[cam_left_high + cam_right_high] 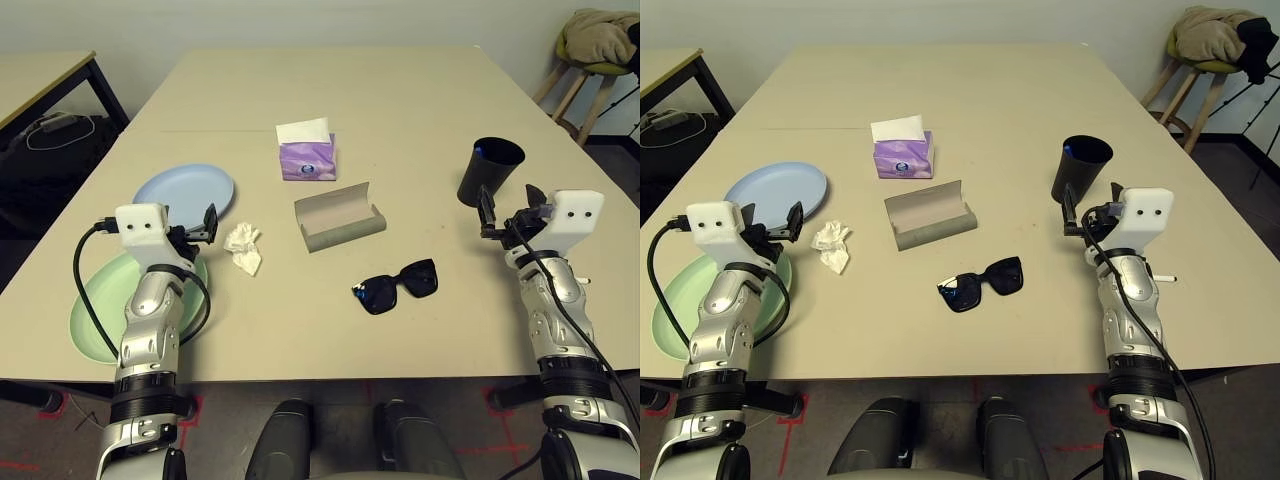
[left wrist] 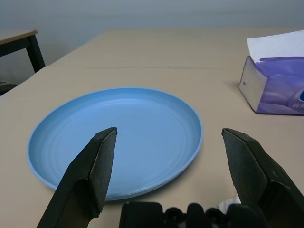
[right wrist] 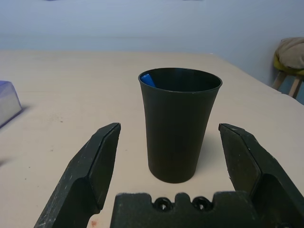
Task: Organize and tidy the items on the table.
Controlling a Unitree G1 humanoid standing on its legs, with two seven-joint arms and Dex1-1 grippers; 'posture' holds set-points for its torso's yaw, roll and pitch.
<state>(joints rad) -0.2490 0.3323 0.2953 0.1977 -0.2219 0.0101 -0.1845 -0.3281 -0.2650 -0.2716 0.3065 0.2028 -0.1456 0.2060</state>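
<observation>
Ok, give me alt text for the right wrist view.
An upright black cup stands on the beige table, centred ahead of the open right gripper, untouched by its jaws. Something blue shows inside the cup's rim.

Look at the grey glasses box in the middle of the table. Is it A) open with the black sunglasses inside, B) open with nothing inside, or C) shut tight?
B: the grey oblong glasses case has its lid up and nothing shows in its hollow, while the black plastic sunglasses lie apart from it on the light beige table top.
</observation>
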